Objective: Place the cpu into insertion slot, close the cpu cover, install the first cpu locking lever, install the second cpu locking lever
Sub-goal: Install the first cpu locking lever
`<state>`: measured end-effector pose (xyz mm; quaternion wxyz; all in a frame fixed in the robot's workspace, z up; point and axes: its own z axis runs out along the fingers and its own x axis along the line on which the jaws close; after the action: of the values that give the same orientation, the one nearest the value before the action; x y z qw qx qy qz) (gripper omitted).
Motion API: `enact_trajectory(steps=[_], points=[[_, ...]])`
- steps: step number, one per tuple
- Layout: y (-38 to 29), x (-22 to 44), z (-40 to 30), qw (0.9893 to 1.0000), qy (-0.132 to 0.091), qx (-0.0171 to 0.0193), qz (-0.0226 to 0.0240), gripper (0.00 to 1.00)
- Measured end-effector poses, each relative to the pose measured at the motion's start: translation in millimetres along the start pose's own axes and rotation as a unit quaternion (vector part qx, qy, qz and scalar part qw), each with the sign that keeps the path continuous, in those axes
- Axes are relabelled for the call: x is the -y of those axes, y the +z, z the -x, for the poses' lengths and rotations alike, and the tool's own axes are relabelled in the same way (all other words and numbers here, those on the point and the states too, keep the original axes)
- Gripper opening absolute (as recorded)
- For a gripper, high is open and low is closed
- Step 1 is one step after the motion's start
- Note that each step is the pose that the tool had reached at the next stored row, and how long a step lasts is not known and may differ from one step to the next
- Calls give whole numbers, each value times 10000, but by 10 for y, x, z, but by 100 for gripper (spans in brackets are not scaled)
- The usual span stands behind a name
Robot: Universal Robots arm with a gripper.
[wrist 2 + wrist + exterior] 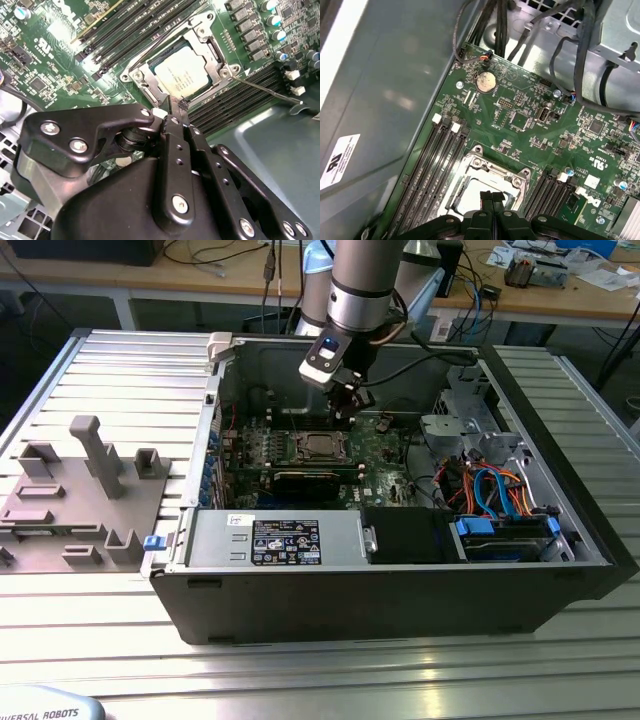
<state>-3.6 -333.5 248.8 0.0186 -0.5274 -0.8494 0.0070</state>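
Observation:
The cpu (181, 75), a dull silver square, lies flat in the insertion slot (318, 447) on the green board. Around it the silver cpu cover (202, 25) lies down, framing the chip through its window. A thin metal locking lever (265, 90) runs from the socket's corner out over the memory slots towards the case wall. My gripper (175, 107) is shut, with nothing seen between the black fingers, its tips just above the socket's edge. In the first wrist view the gripper (492, 197) hangs over the cover (490, 167) and the cpu (467, 197). In the exterior view the gripper (350, 405) hovers behind the socket.
Long black memory slots (130, 30) flank the socket on both sides. A black card (305, 480) stands in front of it. Cable bundles (580, 60) and a metal drive cage (455, 425) crowd the exterior view's right. The case walls (215, 430) close in all around.

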Motion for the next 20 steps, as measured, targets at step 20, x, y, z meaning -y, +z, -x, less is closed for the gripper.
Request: enact_trajectory(steps=[20], points=[[0, 0, 0, 9970, -772, 25, -19, 11]])
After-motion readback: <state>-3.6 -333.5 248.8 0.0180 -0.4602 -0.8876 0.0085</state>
